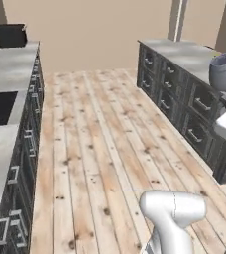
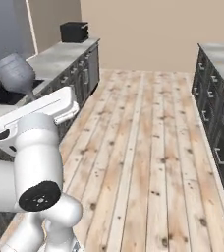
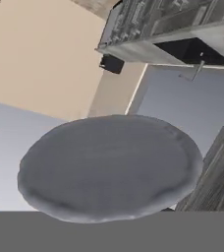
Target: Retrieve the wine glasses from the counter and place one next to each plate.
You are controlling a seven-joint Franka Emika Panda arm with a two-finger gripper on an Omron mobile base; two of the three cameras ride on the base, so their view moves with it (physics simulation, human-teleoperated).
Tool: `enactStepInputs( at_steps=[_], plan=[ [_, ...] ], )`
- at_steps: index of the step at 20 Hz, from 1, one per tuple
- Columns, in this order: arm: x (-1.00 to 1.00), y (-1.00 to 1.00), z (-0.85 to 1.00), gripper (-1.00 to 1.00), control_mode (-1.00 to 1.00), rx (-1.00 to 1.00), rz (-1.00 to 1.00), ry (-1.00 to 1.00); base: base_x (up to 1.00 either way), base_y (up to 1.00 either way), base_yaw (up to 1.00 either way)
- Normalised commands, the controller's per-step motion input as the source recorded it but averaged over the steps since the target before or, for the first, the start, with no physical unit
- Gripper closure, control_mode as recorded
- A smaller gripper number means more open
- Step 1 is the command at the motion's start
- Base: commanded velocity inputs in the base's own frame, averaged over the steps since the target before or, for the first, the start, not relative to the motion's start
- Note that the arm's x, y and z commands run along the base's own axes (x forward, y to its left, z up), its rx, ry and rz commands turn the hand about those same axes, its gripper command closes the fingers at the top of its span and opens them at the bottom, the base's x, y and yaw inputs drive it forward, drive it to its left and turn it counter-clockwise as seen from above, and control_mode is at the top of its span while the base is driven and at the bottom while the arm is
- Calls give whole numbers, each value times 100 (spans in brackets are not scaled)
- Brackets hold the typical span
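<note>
The claw is closed on one wine glass (image 2: 15, 74), carried aloft beside the arm over the wooden floor (image 1: 110, 149) between the tabletop (image 1: 6, 69) and the island (image 1: 184, 54), so, judging by this, no glass is set down yet.

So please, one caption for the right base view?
Wine glass carried by the arm above the plank floor.

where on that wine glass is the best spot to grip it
By the thin stem, coming in from the side with fingers level. The wine glass has a wide rounded bowl over a narrow stem, so the stem suits a small gripper best. It looks already carried that way: upright in the air, bowl on top, foot facing the hand camera.
</note>
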Motion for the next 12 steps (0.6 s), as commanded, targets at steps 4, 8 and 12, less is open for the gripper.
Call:
enactStepInputs(
  at_steps=[4, 8, 12],
  plan=[
    [0, 0, 0, 100, 100, 0, 0, 0, 2, -84, -77],
    [0, 0, 0, 100, 100, 0, 0, 0, 16, -100, -52],
    [0, 0, 0, 100, 100, 0, 0, 0, 1, -100, -37]
  ],
)
